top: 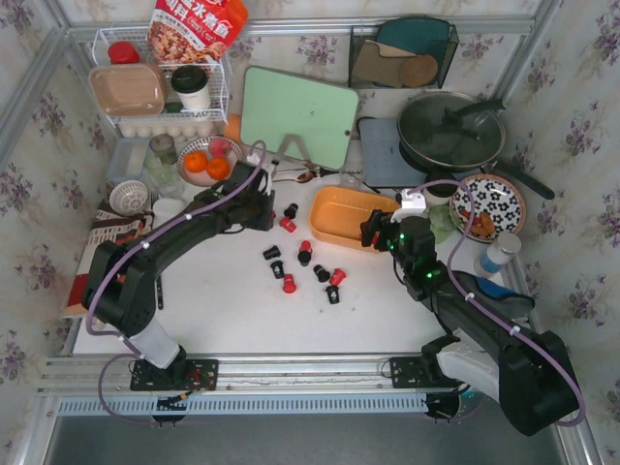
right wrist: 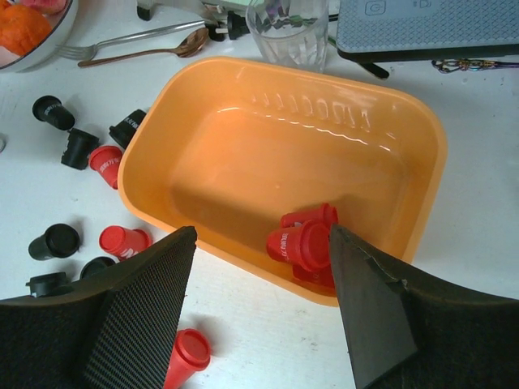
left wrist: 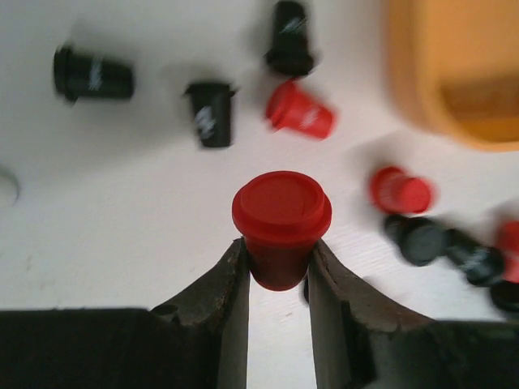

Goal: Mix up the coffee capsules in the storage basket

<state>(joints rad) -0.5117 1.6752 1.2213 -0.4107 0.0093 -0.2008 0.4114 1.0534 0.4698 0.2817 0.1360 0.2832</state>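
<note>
Between the fingers of my left gripper [left wrist: 277, 247] stands a red coffee capsule [left wrist: 281, 217], lid toward the camera, both fingers pressed against its sides well above the white table. In the top view this gripper [top: 280, 220] is left of the orange storage basket [top: 341, 219]. Several red and black capsules [top: 304, 254] lie loose on the table in front of the basket. My right gripper [right wrist: 262, 235] stands open over the basket's near rim [right wrist: 243, 247]. Three red capsules [right wrist: 304, 241] lie inside the basket by its near wall.
A green cutting board [top: 298, 114] leans behind the basket, and a drinking glass [right wrist: 288, 28] stands at its far side. A lidded pan [top: 451, 131] and a floral plate [top: 487, 205] are at the right. A bowl of oranges [top: 205, 163] and a white wire rack [top: 160, 87] are at the back left.
</note>
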